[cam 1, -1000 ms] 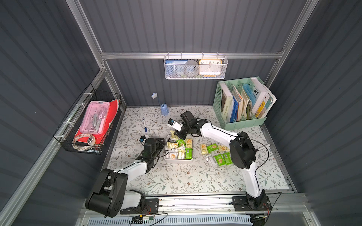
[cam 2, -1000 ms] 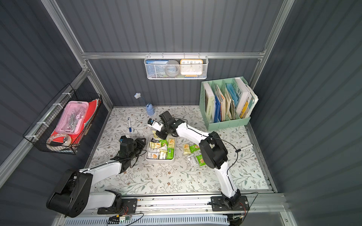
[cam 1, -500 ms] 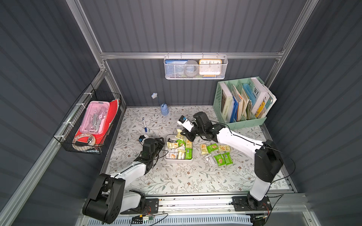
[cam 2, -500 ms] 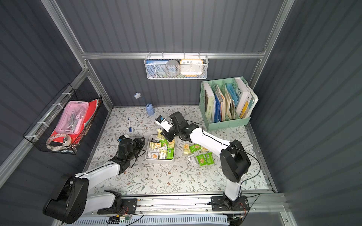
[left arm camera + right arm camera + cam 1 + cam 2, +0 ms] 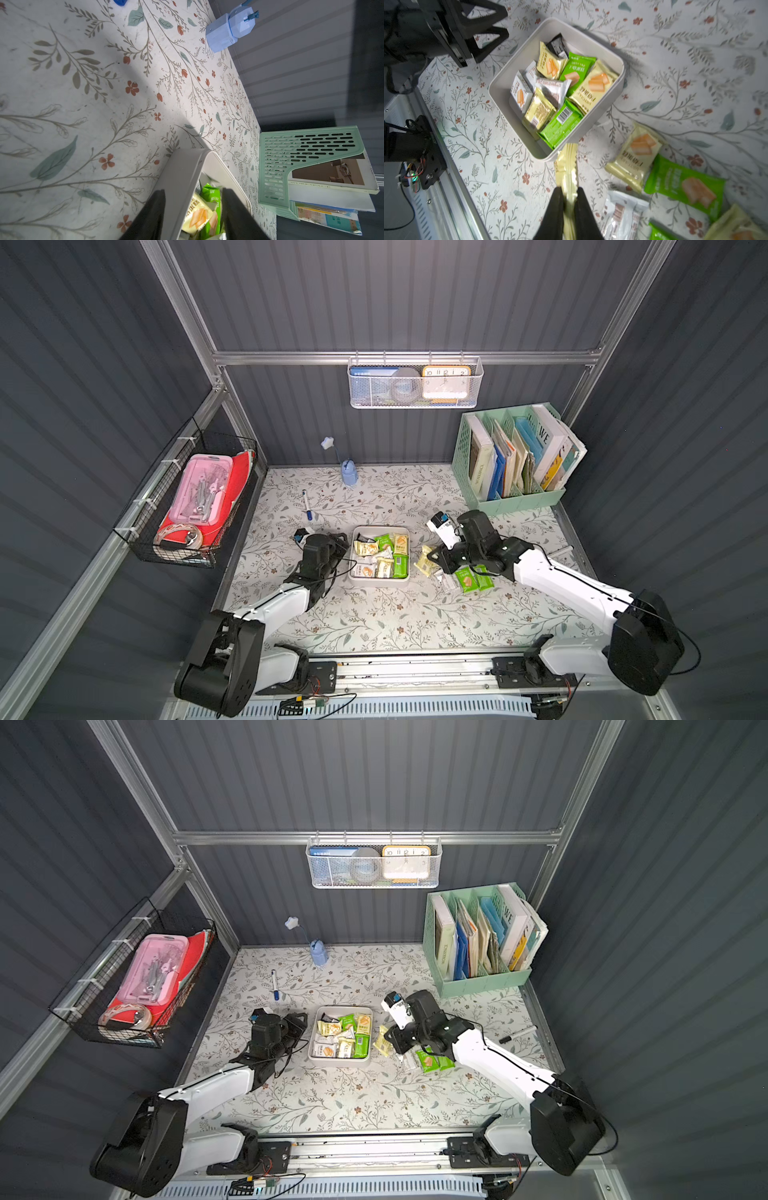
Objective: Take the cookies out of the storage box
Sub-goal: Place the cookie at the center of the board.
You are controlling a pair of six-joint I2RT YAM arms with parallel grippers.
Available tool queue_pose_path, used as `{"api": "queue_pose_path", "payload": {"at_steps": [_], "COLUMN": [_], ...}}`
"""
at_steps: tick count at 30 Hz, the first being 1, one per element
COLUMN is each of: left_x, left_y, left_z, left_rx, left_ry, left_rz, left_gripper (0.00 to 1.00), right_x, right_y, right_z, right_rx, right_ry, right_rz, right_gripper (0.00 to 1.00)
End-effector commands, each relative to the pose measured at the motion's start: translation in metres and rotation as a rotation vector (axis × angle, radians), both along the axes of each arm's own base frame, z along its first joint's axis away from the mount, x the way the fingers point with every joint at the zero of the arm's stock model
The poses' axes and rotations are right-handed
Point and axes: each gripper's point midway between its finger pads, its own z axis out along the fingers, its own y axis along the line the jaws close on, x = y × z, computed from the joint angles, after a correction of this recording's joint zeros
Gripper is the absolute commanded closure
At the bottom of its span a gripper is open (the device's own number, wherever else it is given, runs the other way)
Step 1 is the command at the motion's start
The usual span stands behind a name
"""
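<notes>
**Cookies (image 5: 556, 87) in box (image 5: 527, 47), one yellow packet (image 5: 566, 164) in right gripper (image 5: 568, 195)**

The white box sits mid-table, piled with green, yellow and white packets. More loose packets (image 5: 675, 182) lie on the floral table (image 5: 374, 614) just to its right. The right gripper is clamped on the yellow packet's end near the box corner. Can't tell if the packet touches the table. The left gripper (image 5: 506, 24) sits just beside the box's other side, jaws apart and empty.

Left arm (image 5: 282, 601): stretched low; left gripper (image 5: 193, 191): jaws parted. Right arm (image 5: 561, 585): wrist apparently pitched down; right gripper (image 5: 568, 189): jaws pinched together.
</notes>
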Motion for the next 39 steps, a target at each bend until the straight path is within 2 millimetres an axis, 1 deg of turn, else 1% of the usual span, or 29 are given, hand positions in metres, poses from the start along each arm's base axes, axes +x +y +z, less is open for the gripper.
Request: {"api": "queue_pose_path", "payload": {"at_steps": [1, 4, 6, 11, 14, 15, 18, 20, 23, 25, 26, 27, 29, 31, 33, 36, 39], "left_x": [0.000, -0.001, -0.001, -0.002, -0.003, -0.003, -0.003, -0.002, 0.001, 0.001, 0.002, 0.002, 0.002, 0.001, -0.001, -0.005, -0.011], "left_y": [0.003, 0.003, 0.003, 0.003, 0.003, 0.003, 0.003, 0.003, 0.002, 0.001, 0.001, 0.000, 0.001, 0.001, 0.001, 0.004, 0.009], "left_z": [0.001, 0.001, 0.000, -0.001, -0.002, -0.002, -0.002, -0.003, -0.002, -0.001, -0.001, -0.001, 0.000, 0.001, 0.003, 0.007, 0.010], "left_rx": [0.014, 0.014, 0.014, 0.017, 0.016, 0.015, 0.017, 0.020, 0.020, 0.018, 0.018, 0.018, 0.020, 0.022, 0.030, 0.059, 0.078], "left_ry": [0.004, 0.008, 0.012, 0.018, 0.022, 0.022, 0.025, 0.025, 0.022, 0.018, 0.016, 0.018, 0.016, 0.017, 0.016, 0.019, 0.018], "left_rz": [0.005, 0.005, 0.005, 0.005, 0.003, 0.003, 0.003, 0.002, -0.001, -0.004, -0.006, -0.007, -0.006, -0.008, -0.014, -0.016, -0.006], "left_gripper": [0.51, 0.51, 0.51, 0.51, 0.51, 0.51, 0.51, 0.51, 0.50, 0.51, 0.51, 0.51, 0.51, 0.51, 0.51, 0.51, 0.50], "right_x": [-0.027, -0.034, -0.035, -0.030, -0.024, -0.021, -0.008, -0.001, 0.008, 0.011, 0.017, 0.019, 0.025, 0.028, 0.033, 0.039, 0.041], "right_y": [-0.004, -0.001, 0.003, 0.014, 0.014, 0.012, 0.004, -0.001, -0.005, -0.004, -0.006, -0.002, 0.008, 0.025, 0.043, 0.066, 0.085], "right_z": [-0.026, -0.043, -0.050, -0.065, -0.078, -0.081, -0.088, -0.084, -0.070, -0.057, -0.051, -0.044, -0.030, -0.019, -0.009, -0.001, 0.000], "right_rx": [-0.023, -0.028, -0.016, -0.010, -0.054, -0.075, -0.146, -0.176, -0.196, -0.190, -0.213, -0.208, -0.190, -0.157, -0.122, -0.072, -0.034], "right_ry": [0.191, 0.272, 0.304, 0.346, 0.367, 0.361, 0.318, 0.277, 0.205, 0.156, 0.109, 0.080, 0.033, 0.007, -0.002, 0.079, 0.164], "right_rz": [0.002, 0.007, 0.017, 0.049, 0.044, 0.034, -0.006, -0.025, -0.043, -0.033, -0.043, -0.035, -0.017, 0.002, -0.019, -0.154, -0.288], "right_gripper": [0.93, 0.93, 0.93, 0.93, 0.91, 0.90, 0.77, 0.68, 0.61, 0.58, 0.57, 0.57, 0.55, 0.54, 0.53, 0.55, 0.56]}}
